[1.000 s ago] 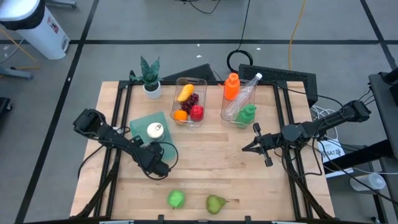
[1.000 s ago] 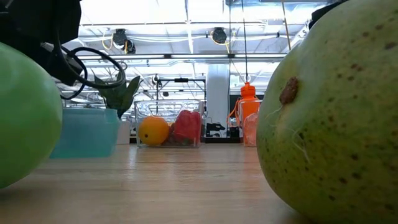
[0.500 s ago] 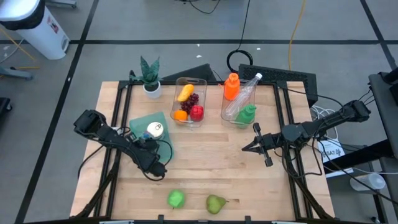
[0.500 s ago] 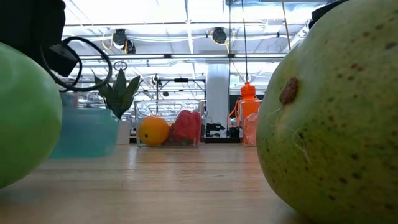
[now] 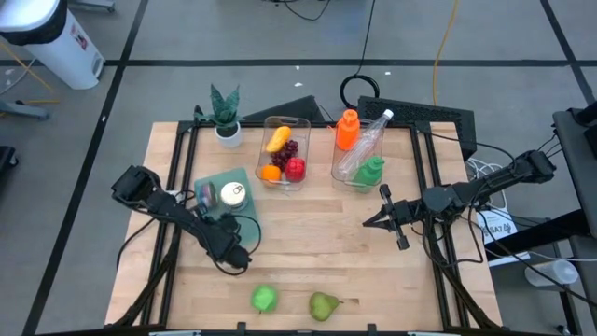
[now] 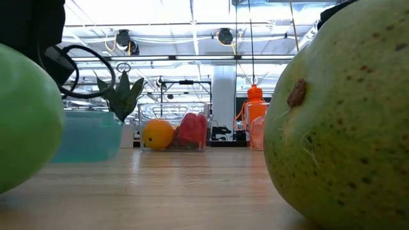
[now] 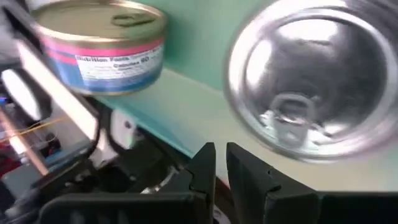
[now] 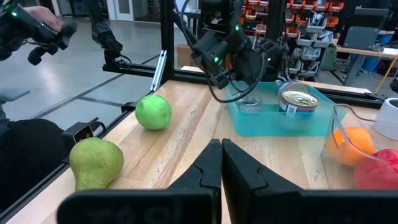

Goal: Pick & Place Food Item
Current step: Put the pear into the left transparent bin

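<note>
- High view: my left claw (image 5: 233,254) hangs over the desk (image 5: 308,243) just in front of the teal tray (image 5: 207,182), its fingers closed on its edge. The tray holds two cans, a white-topped can (image 5: 232,194) and a shiny can (image 5: 206,194) beside it. My right claw (image 5: 381,220) waits, closed and empty, over the desk's right half. The green apple (image 5: 265,299) and the pear (image 5: 323,304) lie near the front edge, well apart from both claws.
- Low view: the apple (image 6: 25,121) and pear (image 6: 345,121) fill the foreground, both resting on the wood; a clear fruit bin (image 6: 174,128) sits at the back.
- Left wrist view: my fingertips (image 7: 208,165) are nearly touching, closed on the tray's edge, with the labelled can (image 7: 102,46) and the silver pull-tab can (image 7: 314,81) just ahead on the tray.
- Right wrist view: my own fingers (image 8: 208,165) are closed; apple (image 8: 153,112) and pear (image 8: 95,163) lie untouched.
- My judgement: the tray is gripped; the placing remains.
</note>
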Robot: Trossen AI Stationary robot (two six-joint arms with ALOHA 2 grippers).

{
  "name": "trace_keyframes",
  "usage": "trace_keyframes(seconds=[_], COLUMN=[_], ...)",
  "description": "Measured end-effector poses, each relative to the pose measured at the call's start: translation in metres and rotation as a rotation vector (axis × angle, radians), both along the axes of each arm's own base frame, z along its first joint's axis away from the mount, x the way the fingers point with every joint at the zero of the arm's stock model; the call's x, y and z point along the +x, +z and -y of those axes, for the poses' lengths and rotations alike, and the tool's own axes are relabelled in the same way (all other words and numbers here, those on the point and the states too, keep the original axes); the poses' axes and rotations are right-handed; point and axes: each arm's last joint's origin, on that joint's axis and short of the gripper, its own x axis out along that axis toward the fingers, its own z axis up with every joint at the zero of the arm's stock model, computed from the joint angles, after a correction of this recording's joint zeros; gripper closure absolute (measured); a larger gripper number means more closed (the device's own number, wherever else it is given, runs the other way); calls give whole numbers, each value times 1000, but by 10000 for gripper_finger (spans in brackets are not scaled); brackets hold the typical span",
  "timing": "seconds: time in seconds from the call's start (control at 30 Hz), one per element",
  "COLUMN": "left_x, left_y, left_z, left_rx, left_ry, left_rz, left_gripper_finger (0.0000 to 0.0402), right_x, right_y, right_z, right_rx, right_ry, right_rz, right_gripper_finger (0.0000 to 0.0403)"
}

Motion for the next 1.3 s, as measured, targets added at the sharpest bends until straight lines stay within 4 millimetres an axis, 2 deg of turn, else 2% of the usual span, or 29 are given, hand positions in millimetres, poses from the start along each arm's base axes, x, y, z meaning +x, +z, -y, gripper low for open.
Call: trace_keyframes(seconds=[0.1,0.2,0.37,0.5,0.63,0.73,0.83,0.93,1.03,1.17,1.3], left_x=[-3,-1,-10,-22,-31,-32,-32,-24,-12,-11,-16], left_y=[9,21,57,84,95,93,86,72,59,40,15], left_z=[-1,3,3,1,3,7,5,2,-3,-17,-44], left_rx=[99,141,227,272,291,296,235,112,-54,-152,-173], left_ry=[-14,-60,-71,-68,-141,-255,-339,-469,-674,-916,-989], left_rz=[13,135,457,785,1116,1300,1405,1481,1605,1740,1772], left_gripper_finger=[349,351,352,352,352,352,352,352,352,352,352], right_x=[0,0,0,0,0,0,0,0,0,0,0], right_y=[0,0,0,0,0,0,0,0,2,5,5], right_z=[0,0,0,0,0,0,0,0,0,0,0], right_rx=[2,2,3,2,1,0,-1,-13,-24,-19,-17], right_ry=[0,0,0,0,0,0,0,1,3,3,5], right_rz=[0,0,-1,-1,0,0,0,5,26,53,57], right_gripper_finger=[403,403,403,403,403,403,403,403,403,403,403])
